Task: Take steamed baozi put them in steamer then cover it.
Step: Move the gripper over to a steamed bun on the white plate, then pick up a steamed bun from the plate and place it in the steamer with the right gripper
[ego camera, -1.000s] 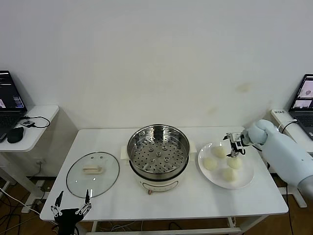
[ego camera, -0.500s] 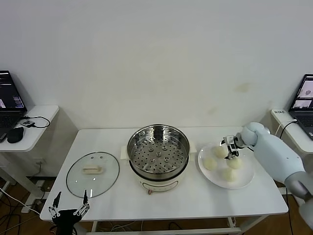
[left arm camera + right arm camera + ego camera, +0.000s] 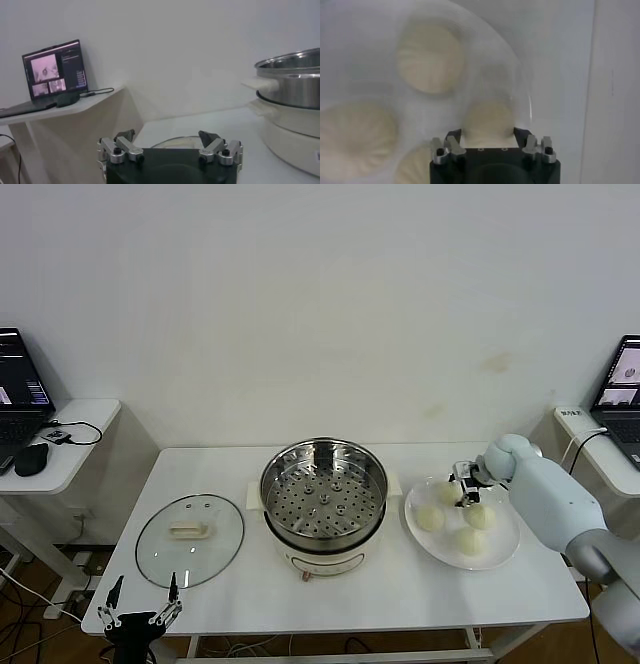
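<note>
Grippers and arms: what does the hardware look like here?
The right arm has a smooth, rounded pale blue-white shell. The right gripper has a black body, black fingertips and silver metal linkages with dark screws. The left gripper has the same build: black base, silver links, dark tips. Some cables are visible.

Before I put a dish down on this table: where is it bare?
Bare: the front strip between the cover and steamer, and the back corners. Crowded: the plate, where the right gripper works among the baozi.
</note>
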Action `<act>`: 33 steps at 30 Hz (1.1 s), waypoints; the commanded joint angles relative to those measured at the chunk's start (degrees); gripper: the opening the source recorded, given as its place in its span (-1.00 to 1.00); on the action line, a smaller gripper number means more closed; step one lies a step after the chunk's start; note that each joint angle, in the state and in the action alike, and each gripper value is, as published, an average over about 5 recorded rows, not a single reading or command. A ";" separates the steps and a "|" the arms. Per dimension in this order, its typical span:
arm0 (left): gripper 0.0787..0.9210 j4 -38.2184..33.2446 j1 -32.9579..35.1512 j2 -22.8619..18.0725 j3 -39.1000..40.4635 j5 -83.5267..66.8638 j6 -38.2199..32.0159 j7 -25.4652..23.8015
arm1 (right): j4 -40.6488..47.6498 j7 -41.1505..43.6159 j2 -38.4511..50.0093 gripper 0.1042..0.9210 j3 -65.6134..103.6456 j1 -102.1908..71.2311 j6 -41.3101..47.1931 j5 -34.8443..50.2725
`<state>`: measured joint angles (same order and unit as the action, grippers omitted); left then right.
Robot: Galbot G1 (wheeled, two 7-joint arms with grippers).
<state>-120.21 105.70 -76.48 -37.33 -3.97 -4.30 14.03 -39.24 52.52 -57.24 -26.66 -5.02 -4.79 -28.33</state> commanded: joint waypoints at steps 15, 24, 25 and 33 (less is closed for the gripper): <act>0.77 0.26 -0.27 0.30 0.28 -0.17 0.03 -0.09 | -15.73 1.82 9.84 0.05 -8.33 5.49 3.45 12.77; 0.77 0.28 -0.96 0.91 0.88 -0.44 0.03 -0.12 | -30.87 2.80 19.26 0.05 -23.60 22.57 7.05 27.86; 0.77 0.29 -1.09 0.99 0.96 -0.48 0.02 -0.12 | -32.16 2.83 19.57 0.05 -25.42 25.11 7.35 29.80; 0.77 0.28 -2.00 1.44 1.17 -1.36 0.01 -0.20 | -36.62 2.28 14.37 0.05 -37.54 41.08 7.73 40.15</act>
<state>-119.96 103.97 -75.17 -36.13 -4.90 -4.29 13.89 -68.42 54.69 -43.02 -52.38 21.69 1.69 0.69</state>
